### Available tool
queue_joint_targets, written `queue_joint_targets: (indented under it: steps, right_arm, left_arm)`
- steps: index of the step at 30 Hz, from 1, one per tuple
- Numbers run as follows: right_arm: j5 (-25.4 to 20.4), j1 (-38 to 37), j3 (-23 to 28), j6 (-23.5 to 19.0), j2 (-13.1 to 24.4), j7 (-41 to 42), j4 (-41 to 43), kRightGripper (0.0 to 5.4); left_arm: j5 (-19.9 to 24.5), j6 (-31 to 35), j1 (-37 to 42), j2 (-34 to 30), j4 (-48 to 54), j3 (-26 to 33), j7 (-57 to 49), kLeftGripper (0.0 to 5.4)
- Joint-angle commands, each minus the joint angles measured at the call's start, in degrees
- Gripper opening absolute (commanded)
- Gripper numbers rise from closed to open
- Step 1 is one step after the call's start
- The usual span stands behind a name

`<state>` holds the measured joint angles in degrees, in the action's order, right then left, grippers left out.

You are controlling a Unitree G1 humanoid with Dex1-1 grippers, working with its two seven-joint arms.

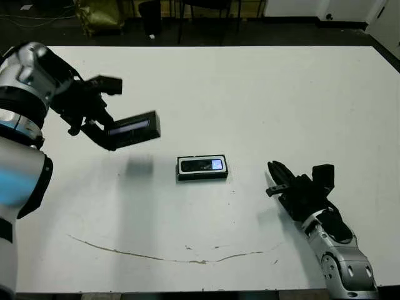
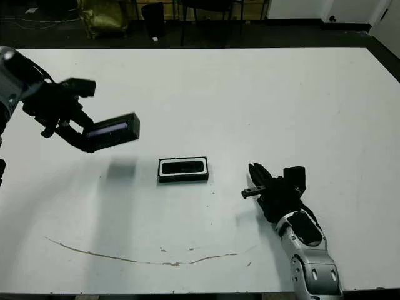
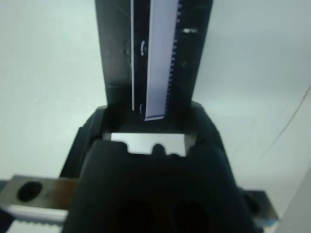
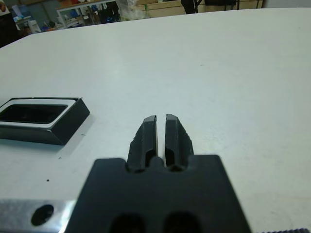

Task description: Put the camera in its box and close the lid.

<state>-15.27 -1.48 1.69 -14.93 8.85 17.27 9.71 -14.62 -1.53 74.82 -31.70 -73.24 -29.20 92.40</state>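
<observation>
The box (image 1: 202, 167), a shallow black tray with white lining, lies flat at the table's middle. The camera (image 1: 203, 165) rests inside it with its silvery-blue screen facing up. Left of the box and above the table, my left gripper (image 1: 107, 136) is shut on one end of the lid (image 1: 135, 127), a flat black cover with a shiny strip, held tilted; the left wrist view shows the lid (image 3: 154, 58) between the fingers. My right gripper (image 1: 275, 170) rests low on the table right of the box, shut with nothing in it. Its wrist view shows the box (image 4: 43, 119) off to one side.
The white table (image 1: 262, 94) carries a thin brown curved mark (image 1: 169, 256) near its front edge. Dark floor and chair legs lie beyond the far edge. The lid's shadow (image 1: 139, 165) falls on the table left of the box.
</observation>
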Motion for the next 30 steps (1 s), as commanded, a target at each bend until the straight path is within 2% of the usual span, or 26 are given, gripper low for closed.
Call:
queue_joint_targets:
  steps: [1,6,11,15,18,24,28,30]
  right_arm:
    - [1.0,-0.2,-0.3,0.7,0.6,0.3,-1.1,0.0]
    - [0.9,-0.7,0.0,2.0,-0.9,-1.3,-1.4,0.0]
    - [0.2,-2.2,1.2,1.5,-5.9,-7.8,0.9,0.0]
    - [0.4,-2.8,1.5,2.1,-7.5,-9.9,3.2,0.0]
    - [0.2,-3.2,1.4,2.7,-7.8,-10.0,5.3,0.0]
    - [-0.6,-3.0,2.6,-1.8,-8.7,-13.8,12.0,0.0]
    - [-2.1,-1.7,4.5,-4.3,-10.0,-17.7,16.8,0.0]
    - [-3.7,-1.0,5.7,-3.9,-9.9,-17.6,17.9,0.0]
  left_arm:
    - [1.6,2.9,1.3,-0.8,0.2,-1.8,0.1,2.08]
    - [4.8,6.1,1.3,-0.3,1.7,-3.8,0.1,2.08]
    - [10.3,8.0,-1.8,-0.1,7.5,-4.5,0.1,2.08]
    - [15.5,16.6,-4.5,-1.6,15.4,-8.7,0.1,2.08]
    - [17.5,22.1,-7.9,-3.4,24.3,-7.5,0.1,2.08]
    - [17.1,32.2,-13.0,-3.1,34.3,-4.8,0.1,2.08]
    - [14.9,33.8,-14.7,-2.2,37.0,-5.0,-0.5,2.08]
    - [14.0,33.9,-15.0,-1.3,36.8,-4.8,-1.0,2.08]
